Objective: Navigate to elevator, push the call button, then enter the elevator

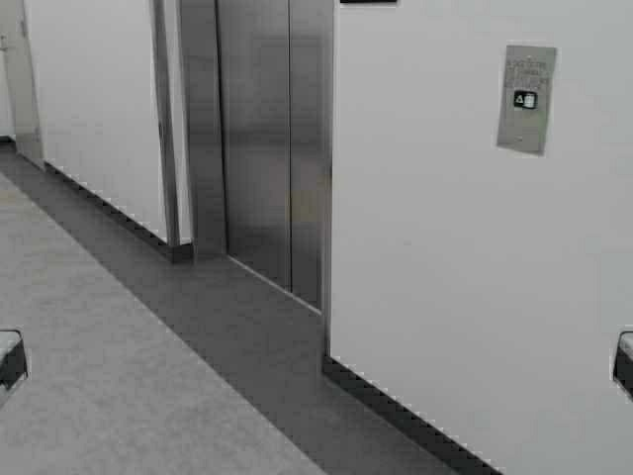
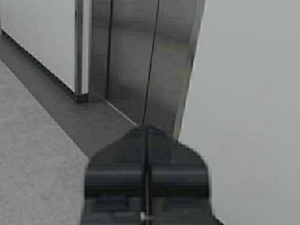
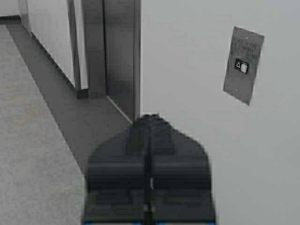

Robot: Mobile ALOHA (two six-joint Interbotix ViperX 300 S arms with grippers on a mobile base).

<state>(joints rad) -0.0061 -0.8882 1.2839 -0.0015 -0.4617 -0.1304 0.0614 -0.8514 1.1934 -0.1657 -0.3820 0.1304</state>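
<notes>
The elevator [image 1: 259,139] has brushed steel doors, shut, set in a recess ahead and a little to the left; it also shows in the left wrist view [image 2: 140,61] and the right wrist view [image 3: 119,51]. The call button [image 1: 525,99] is a small dark button on a silver-grey plate on the white wall at the upper right; it also shows in the right wrist view [image 3: 242,66]. My left gripper [image 2: 147,127] is shut and empty, pointing at the door seam. My right gripper [image 3: 149,117] is shut and empty, well short of the plate.
A white wall [image 1: 465,297] with a dark baseboard stands close on the right. Another white wall [image 1: 94,109] runs off to the left of the doors. A dark floor strip [image 1: 198,307] borders the speckled grey floor [image 1: 89,396].
</notes>
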